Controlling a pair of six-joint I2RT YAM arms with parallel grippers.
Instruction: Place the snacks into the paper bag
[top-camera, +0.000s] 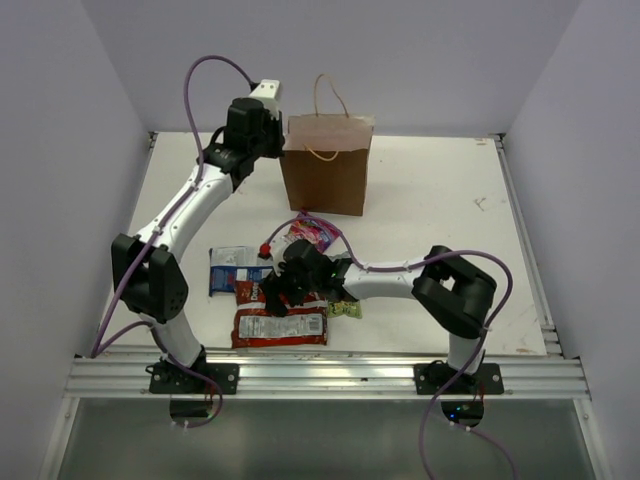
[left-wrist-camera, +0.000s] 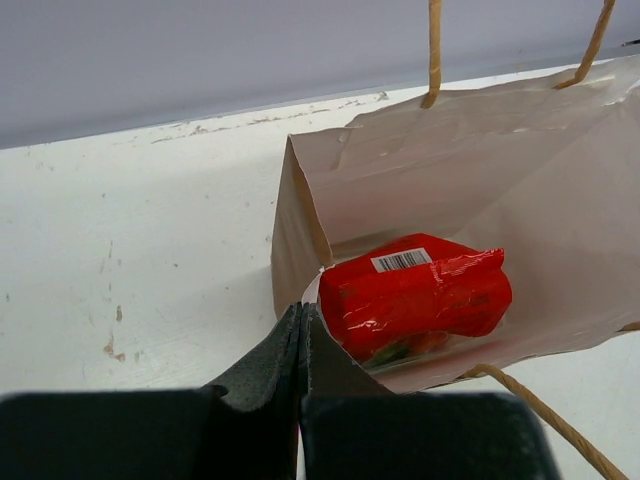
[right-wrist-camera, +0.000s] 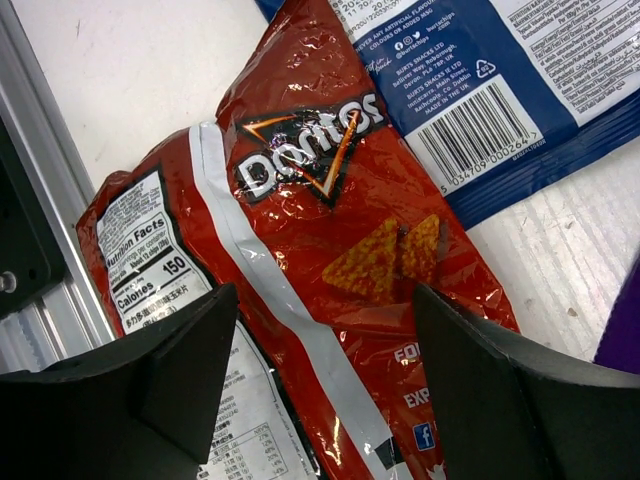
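Observation:
The brown paper bag (top-camera: 327, 170) stands at the back of the table. My left gripper (top-camera: 272, 140) is shut on the near corner of its rim (left-wrist-camera: 300, 318). A red packet (left-wrist-camera: 415, 295) lies inside the bag (left-wrist-camera: 520, 170). My right gripper (top-camera: 280, 292) hangs open low over a red-orange packet (right-wrist-camera: 330, 200), both fingers within its edges. Around it lie a blue-white packet (top-camera: 228, 268), a purple packet (top-camera: 313, 233) and a yellow-green packet (top-camera: 346, 310).
An aluminium rail (top-camera: 320, 375) runs along the table's near edge, close to the packets, and shows again (right-wrist-camera: 40, 200) in the right wrist view. The blue-white packet (right-wrist-camera: 500, 80) lies just beyond the right fingers. White walls close in three sides.

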